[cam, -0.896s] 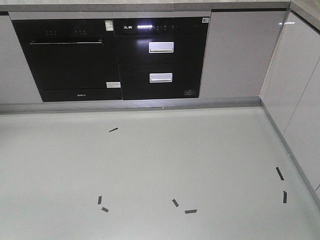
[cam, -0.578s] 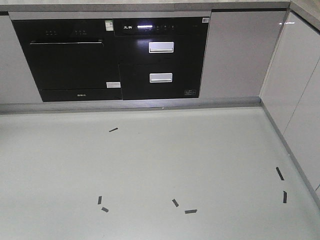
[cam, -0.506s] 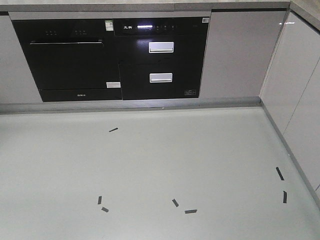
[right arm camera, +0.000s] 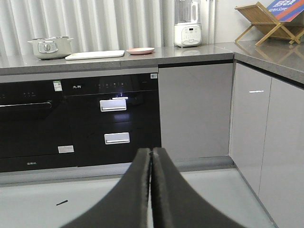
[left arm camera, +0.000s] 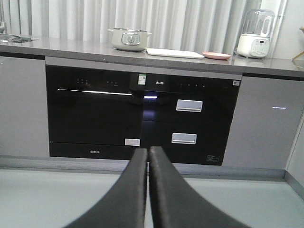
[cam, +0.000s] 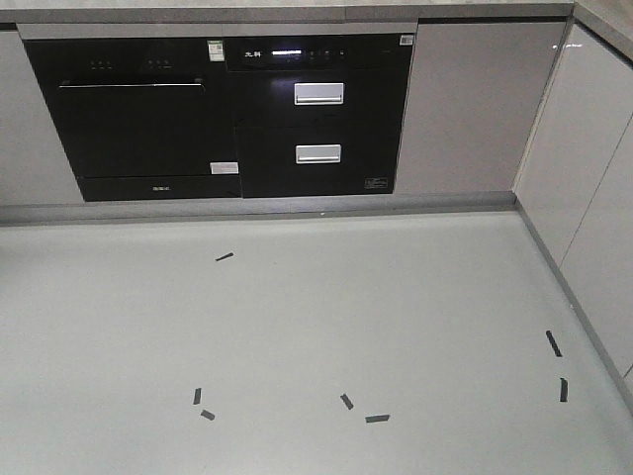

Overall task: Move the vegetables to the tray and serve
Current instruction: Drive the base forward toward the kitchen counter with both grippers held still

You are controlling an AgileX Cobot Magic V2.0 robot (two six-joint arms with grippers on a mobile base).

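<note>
The left pincer [left arm camera: 148,152] sits at the bottom centre of its wrist view. Its two dark fingers are pressed together, tip to tip, and grip nothing. The right pincer [right arm camera: 151,152] is likewise pressed together and holds nothing, low in the centre of its own view.

Beyond both pincers lies pale floor [cam: 316,317], marked with short dark tape strips [cam: 225,257]. Behind the floor is a run of cabinets, with a black built-in oven [left arm camera: 95,111] left of centre. Beside the oven are two black drawers with silver handles [left arm camera: 189,105], and grey cabinet doors [right arm camera: 194,109] stand further right.

The grey worktop [left arm camera: 71,46] runs across the upper part of both wrist views. The tray [left arm camera: 175,53] lies flat on it, cream-white, near the top centre of the left wrist view and at the upper left of the right wrist view. It lies between a cream pot [left arm camera: 128,39] on its left and a round pink plate [left arm camera: 216,55] just to its right. Nothing is seen on the plate.

Further right stands a white blender [left arm camera: 256,33]. At the top right corner of the right wrist view, a wooden rack [right arm camera: 266,21] stands on the worktop. Pale curtains [left arm camera: 71,19] hang behind.
</note>
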